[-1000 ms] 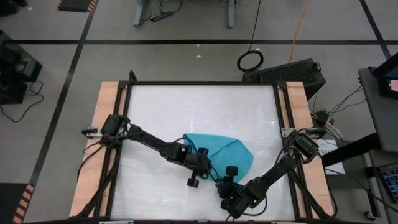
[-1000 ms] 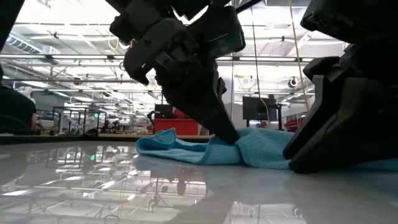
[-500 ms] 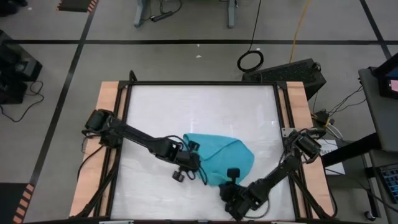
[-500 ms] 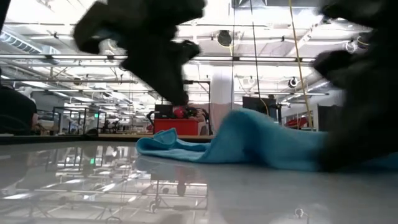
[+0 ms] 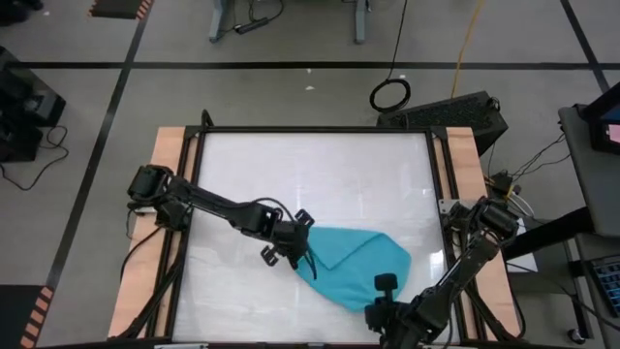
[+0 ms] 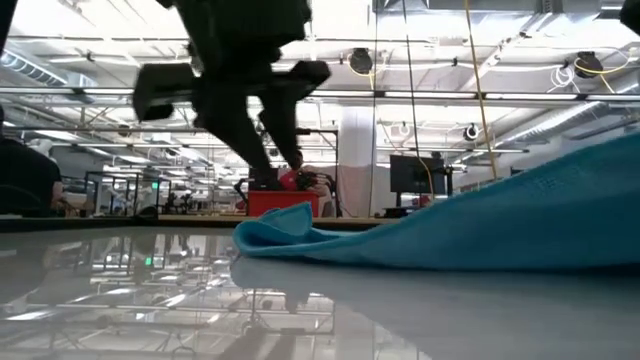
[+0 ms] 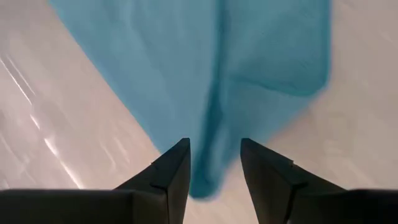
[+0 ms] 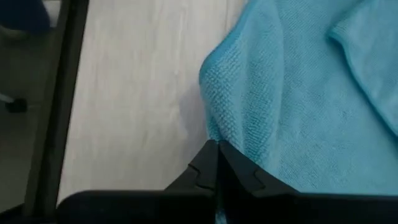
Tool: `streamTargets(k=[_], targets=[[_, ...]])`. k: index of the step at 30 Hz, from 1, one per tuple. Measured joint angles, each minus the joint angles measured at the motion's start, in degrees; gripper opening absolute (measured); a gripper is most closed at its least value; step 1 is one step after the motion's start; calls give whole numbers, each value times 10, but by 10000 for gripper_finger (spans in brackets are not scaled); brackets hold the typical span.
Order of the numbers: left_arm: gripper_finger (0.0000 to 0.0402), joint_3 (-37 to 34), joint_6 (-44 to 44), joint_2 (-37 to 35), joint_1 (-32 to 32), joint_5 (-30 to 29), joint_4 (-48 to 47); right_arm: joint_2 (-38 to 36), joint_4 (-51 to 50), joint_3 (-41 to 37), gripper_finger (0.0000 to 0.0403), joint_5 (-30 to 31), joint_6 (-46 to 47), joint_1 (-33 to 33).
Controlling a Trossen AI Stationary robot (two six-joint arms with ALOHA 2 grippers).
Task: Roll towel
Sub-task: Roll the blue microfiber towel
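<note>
Right claw pinching towel edge

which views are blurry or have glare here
Low view: the left arm is smeared by motion, the towel fairly crisp, and the glossy table mirrors the ceiling lights. Left wrist view: the towel is soft with blur, light streaks on the table. Right wrist view: the towel weave is sharp. High view: even light, mild sheen on the table.

left gripper hovering mid-table, fingers parted | right gripper reaching in low, fingers pinching together
</note>
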Motion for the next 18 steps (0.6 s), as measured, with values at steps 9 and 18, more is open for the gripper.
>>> streamTargets(k=[9, 18], targets=[[148, -4, 36, 50, 45, 156, 14, 0, -11, 0, 0, -2, 22, -6], [138, -3, 28, 87, 41, 108, 87, 0, -14, 1, 0, -2, 28, -6]])
